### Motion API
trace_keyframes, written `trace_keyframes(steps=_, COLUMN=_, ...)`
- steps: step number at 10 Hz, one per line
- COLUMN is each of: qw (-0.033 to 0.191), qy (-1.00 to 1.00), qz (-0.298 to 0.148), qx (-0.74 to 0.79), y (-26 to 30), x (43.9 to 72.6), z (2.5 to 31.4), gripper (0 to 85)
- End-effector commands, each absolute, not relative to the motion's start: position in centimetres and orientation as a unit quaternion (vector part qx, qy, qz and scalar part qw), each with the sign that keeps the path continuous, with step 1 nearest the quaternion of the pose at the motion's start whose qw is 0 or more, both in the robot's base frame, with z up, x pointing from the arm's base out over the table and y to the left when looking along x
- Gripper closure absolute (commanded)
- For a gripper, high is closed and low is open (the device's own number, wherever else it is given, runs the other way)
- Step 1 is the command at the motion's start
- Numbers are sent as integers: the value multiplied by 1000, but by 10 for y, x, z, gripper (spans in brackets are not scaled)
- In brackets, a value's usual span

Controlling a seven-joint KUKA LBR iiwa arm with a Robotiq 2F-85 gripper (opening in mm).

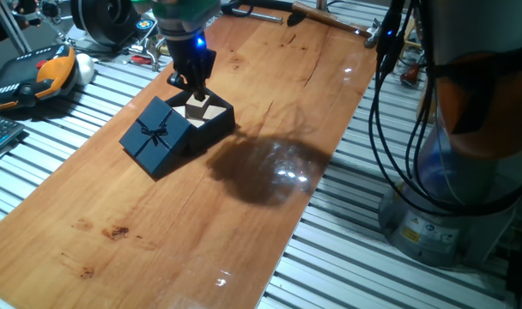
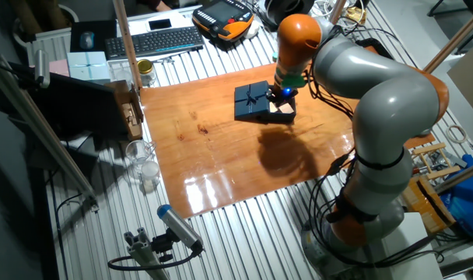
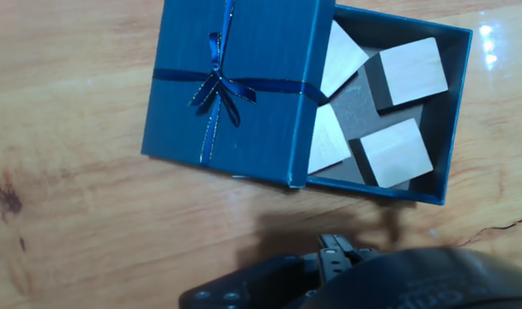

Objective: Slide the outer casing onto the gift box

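**Casing half over box**

Casing [image 3: 231, 86] with bow [image 3: 216, 86] lying tilted over the box [image 3: 446, 120], covering its 9 o'clock part; wooden pieces [image 3: 407, 73] exposed toward 3 o'clock. Gripper [image 1: 195, 79] hanging just above the box on the table [image 1: 270, 112]; fingers shut, holding nothing.

A keyboard [image 2: 154, 40] is lying past the far edge of the wooden tabletop [image 2: 213, 155]. A black and orange controller [image 2: 223, 17] is resting next to it. A pale box [image 2: 89, 66] is sitting to the left of the keyboard, and a small jar [image 2: 145, 71] is standing near the tabletop's far left corner. Clear plastic cups [image 2: 141, 163] are standing just off the left edge. Black cables [image 1: 390, 103] are hanging down beside the right edge.
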State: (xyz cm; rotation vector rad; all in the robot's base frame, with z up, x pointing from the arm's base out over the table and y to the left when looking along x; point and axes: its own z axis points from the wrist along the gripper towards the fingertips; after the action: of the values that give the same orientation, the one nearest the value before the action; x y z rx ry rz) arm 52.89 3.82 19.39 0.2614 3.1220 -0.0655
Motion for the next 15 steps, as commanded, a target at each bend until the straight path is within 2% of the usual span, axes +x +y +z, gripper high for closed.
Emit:
trace_keyframes(steps=1, qw=8, qy=996, qz=-22, qx=89, y=39, x=530, z=191, gripper=850)
trace_keyframes(steps=5, qw=15, qy=991, qz=-40, qx=124, y=48, x=531, z=188, gripper=850)
trace_keyframes(steps=10, qw=17, qy=989, qz=-39, qx=144, y=71, x=535, z=181, gripper=850)
trace_keyframes(steps=12, qw=12, qy=989, qz=-27, qx=145, y=80, x=537, z=180, gripper=850)
trace_keyframes(steps=15, qw=6, qy=987, qz=-43, qx=157, y=86, x=536, z=184, gripper=850)
